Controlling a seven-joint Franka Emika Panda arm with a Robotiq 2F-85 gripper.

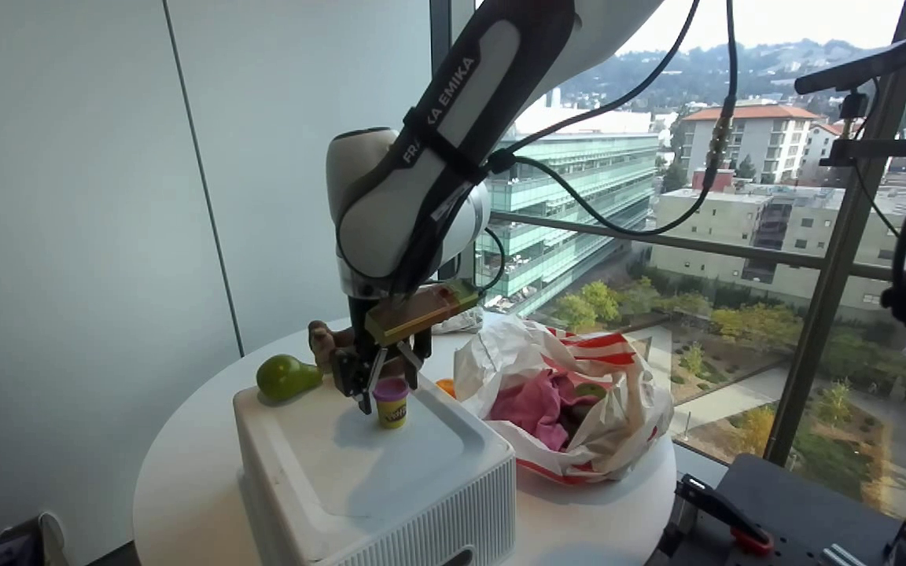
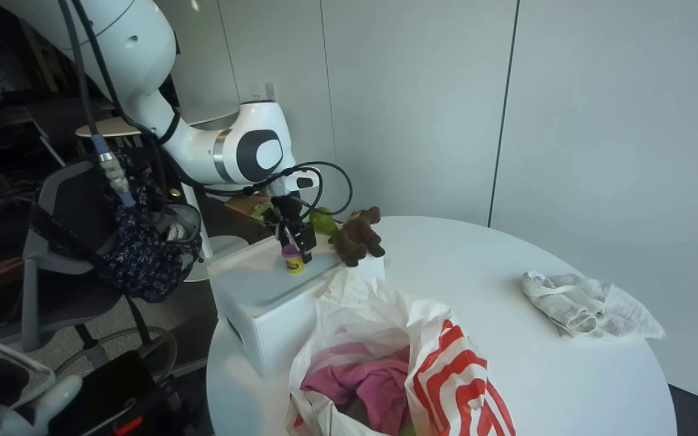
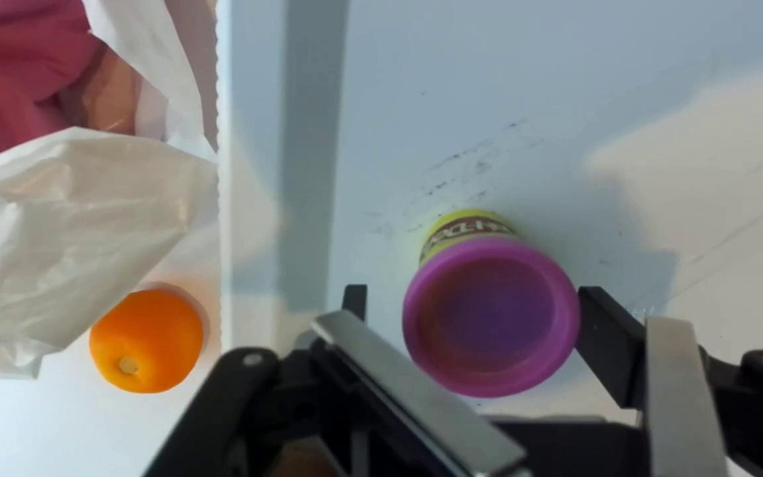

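Note:
A small yellow can with a purple lid, lettered like Play-Doh, stands upright on the white box (image 1: 296, 472); the can (image 1: 392, 410) shows in both exterior views. From above, its purple lid (image 3: 491, 318) fills the space between the jaws of my gripper (image 3: 473, 298). The jaws stand open around the can (image 2: 294, 263). A bare gap separates the left finger (image 3: 355, 298) from the lid. On the other side, the right finger (image 3: 610, 344) looks to be against the lid's edge, or very close to it. The lower part of the can shows beyond its lid in the wrist view.
A green pear (image 1: 286, 377) and a brown plush toy (image 2: 358, 237) lie at the box's end. Beside the box, a red-striped white bag (image 2: 455, 369) holds pink cloth (image 1: 539, 409). An orange fruit (image 3: 146, 341) sits by the bag. A whitish cloth (image 2: 588, 306) lies on the round table.

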